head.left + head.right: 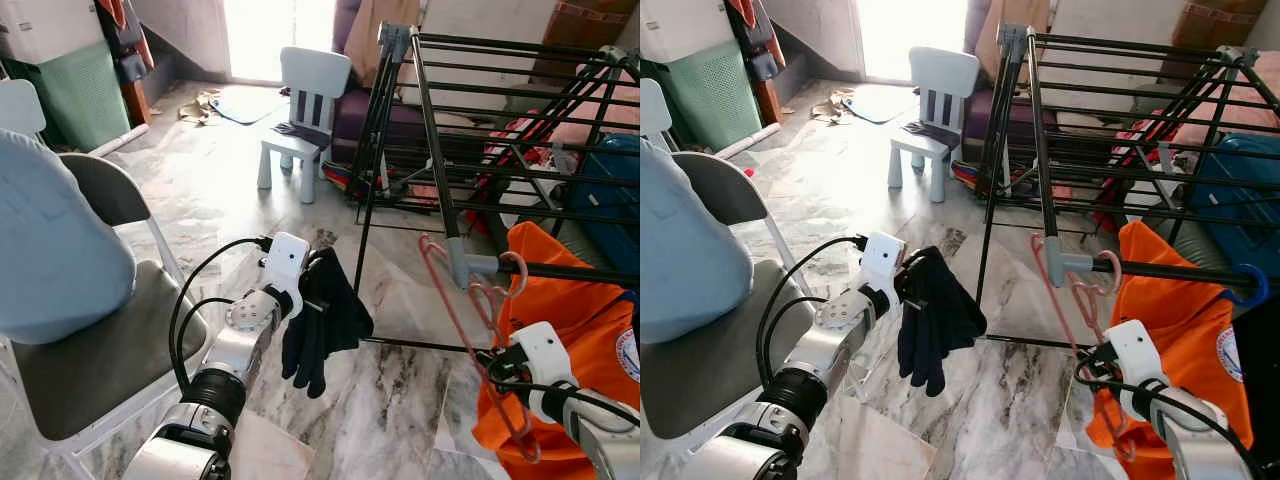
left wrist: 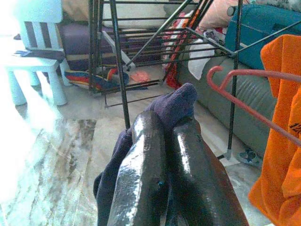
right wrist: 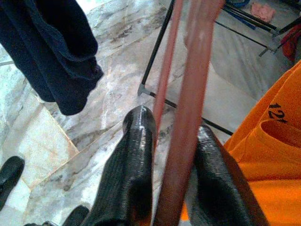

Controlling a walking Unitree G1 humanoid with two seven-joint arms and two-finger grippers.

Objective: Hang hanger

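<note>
Fingers: left gripper [image 2: 174, 141] has its 2 black fingers [image 2: 141, 165] pressed together on a dark navy cloth [image 1: 322, 320], which hangs limp from the tips over the marble floor [image 1: 200, 180]. Right gripper [image 3: 174, 136] has its fingers [image 3: 129, 169] pinching the pink hanger [image 1: 470, 340] between them, the bar running straight through the gap in the right wrist view.

Far left: a grey folding chair [image 1: 100, 350] with a pale blue bundle [image 1: 50, 250] on its seat and back. Behind it, a green plastic basket [image 1: 85, 90] by the wall.

Left arm reaches forward from beside the chair, black cables looping along it. The cloth sits just left of the drying rack's front leg, apart from it.

Centre back: a small pale blue child's chair [image 1: 305, 110] with a dark item on its seat; a purple sofa [image 1: 380, 110] behind it.

Centre right: black metal drying rack [image 1: 440, 150], upright, rails crossing toward the back. Colourful laundry lies under it.

Right: the hanger is tilted, its hook [image 1: 430, 245] up near the grey joint [image 1: 465, 265] on the rack's front rail; cannot tell whether hook touches the rail. Lower end of the hanger reaches below the right gripper. An orange shirt [image 1: 570, 330] hangs from the same rail, just behind and beside the hanger. A blue hook [image 1: 1250, 290] shows on the rail at the far right.
</note>
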